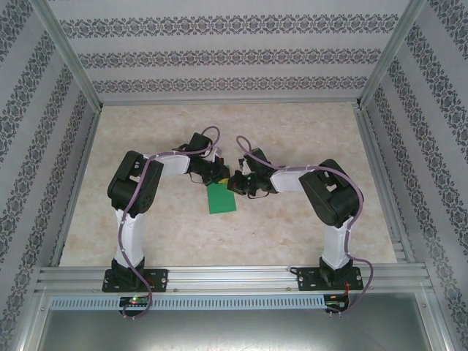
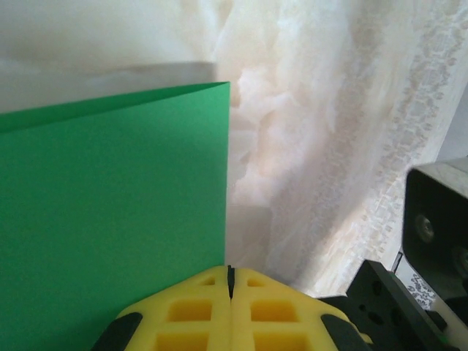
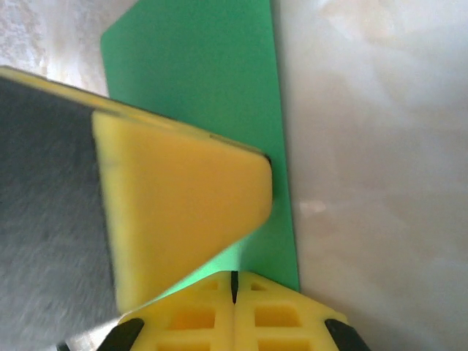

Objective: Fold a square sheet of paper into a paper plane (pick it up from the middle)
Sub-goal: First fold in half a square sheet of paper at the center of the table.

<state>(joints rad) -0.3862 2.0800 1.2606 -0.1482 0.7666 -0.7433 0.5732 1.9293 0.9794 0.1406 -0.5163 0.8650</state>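
Top external — left tool [image 1: 219, 178], beside the shut right tool [image 1: 236, 183], pinches the green sheet [image 1: 221, 199] at its far edge.

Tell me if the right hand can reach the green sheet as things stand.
Likely yes: the shut right hand sits at the edge of the green sheet, though the left hand crowds it.

- You have a pale cream, marbled tabletop [image 1: 307, 219] across the middle of the top view, under soft, even light.
- Wallpapered walls [image 1: 219, 55], white with grey ornamental bands, close it in at the top, left and right of the frame.
- Aluminium posts [image 1: 67, 55] slant down from both upper corners to the tabletop's far corners.
- A slotted aluminium rail [image 1: 234, 278] spans the lower frame, with a dull grey metal panel [image 1: 234, 329] below it along the bottom edge.
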